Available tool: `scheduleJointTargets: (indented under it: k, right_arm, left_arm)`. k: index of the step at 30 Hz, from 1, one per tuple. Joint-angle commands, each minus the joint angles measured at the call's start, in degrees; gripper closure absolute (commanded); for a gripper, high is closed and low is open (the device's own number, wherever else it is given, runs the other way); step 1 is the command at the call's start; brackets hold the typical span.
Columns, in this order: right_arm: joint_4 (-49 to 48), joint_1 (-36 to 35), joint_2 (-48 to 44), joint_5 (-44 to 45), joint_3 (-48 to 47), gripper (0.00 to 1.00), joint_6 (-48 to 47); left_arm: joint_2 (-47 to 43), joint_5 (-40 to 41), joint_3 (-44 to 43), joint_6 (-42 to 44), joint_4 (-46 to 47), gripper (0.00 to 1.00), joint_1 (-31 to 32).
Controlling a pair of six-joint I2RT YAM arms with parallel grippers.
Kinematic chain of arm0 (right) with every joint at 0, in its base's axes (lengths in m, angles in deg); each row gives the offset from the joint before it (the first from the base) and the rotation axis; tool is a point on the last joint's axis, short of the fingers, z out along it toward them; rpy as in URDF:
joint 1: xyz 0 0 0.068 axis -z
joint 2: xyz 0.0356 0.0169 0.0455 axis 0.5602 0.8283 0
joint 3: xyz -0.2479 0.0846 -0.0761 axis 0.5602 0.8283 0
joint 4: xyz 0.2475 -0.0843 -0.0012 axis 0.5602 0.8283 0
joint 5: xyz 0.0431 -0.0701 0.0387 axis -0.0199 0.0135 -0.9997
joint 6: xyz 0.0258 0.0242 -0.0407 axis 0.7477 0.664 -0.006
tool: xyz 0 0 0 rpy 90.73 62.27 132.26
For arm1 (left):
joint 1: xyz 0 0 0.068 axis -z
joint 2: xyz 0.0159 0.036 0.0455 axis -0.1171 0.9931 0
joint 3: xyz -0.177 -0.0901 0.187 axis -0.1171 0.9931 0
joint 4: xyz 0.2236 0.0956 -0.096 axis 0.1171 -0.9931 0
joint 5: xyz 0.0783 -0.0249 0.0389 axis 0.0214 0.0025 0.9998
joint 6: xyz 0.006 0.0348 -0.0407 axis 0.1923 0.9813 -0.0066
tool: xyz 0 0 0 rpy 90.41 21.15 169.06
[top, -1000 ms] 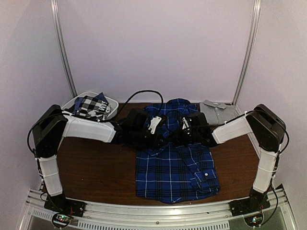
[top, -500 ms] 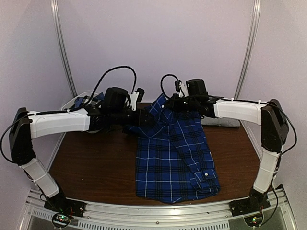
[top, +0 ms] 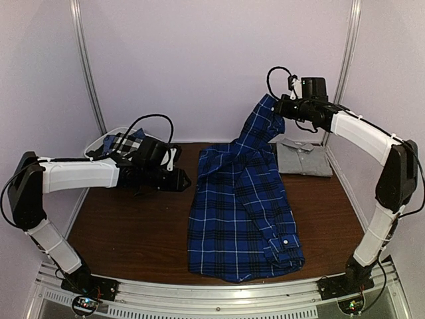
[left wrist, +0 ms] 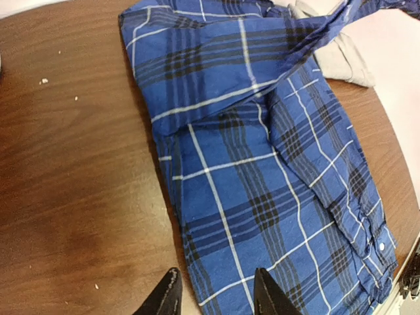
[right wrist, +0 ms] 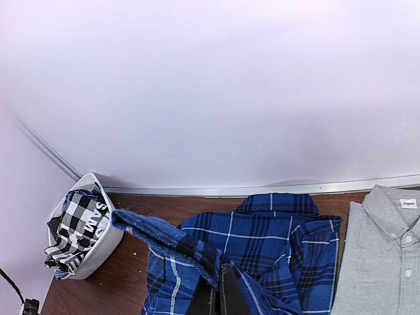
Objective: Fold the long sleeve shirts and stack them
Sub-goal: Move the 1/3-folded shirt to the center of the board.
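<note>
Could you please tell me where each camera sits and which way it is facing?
Top external: above and behind the robot, facing the back wall; left arm and right arm show whole.
Left wrist: looks down on the table; the open left claw shows.
Right wrist: raised, facing the back wall; the right claw, shut on the blue plaid shirt, shows.
Shared: all three catch the plaid shirt and the grey shirt.

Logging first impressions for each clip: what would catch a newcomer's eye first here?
The royal-blue plaid shirt spread across the middle of the table, one sleeve held high above the far edge, clamped in the right jaws. A folded grey shirt lies at the far right; the left jaws hang open beside the plaid's left edge.
</note>
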Motion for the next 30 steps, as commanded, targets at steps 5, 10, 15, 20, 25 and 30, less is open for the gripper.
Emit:
scheduleJointTargets:
  k: [5, 10, 15, 20, 25, 30]
  right_arm:
    - [1.5, 1.4, -2.4, 2.4, -2.4, 1.00, -6.2]
    - [1.4, 2.3, -2.1, 2.3, -2.6, 1.00, -6.7]
    - [0.8, 2.4, -2.1, 0.9, -1.5, 1.00, -6.2]
    - [-0.7, 2.4, -2.4, -0.5, -0.1, 1.00, -4.9]
    - [-1.7, 2.5, -3.0, -1.8, 1.4, 1.00, -3.8]
    - [-1.6, 2.4, -3.9, -1.5, 2.7, 1.00, -4.1]
  left_arm:
    - [1.9, -4.9, 5.0, -3.0, -3.7, 0.61, 0.4]
    - [3.7, -6.5, 7.2, -3.2, -4.9, 0.59, 3.4]
    - [4.2, -8.0, 10.1, -4.0, -5.2, 0.58, 4.2]
    - [6.5, -8.4, 9.2, -4.1, -3.1, 0.57, 5.0]
    - [9.6, -9.7, 8.2, -4.4, 0.6, 0.59, 5.2]
    - [10.2, -10.0, 8.2, -5.0, 1.0, 0.68, 5.3]
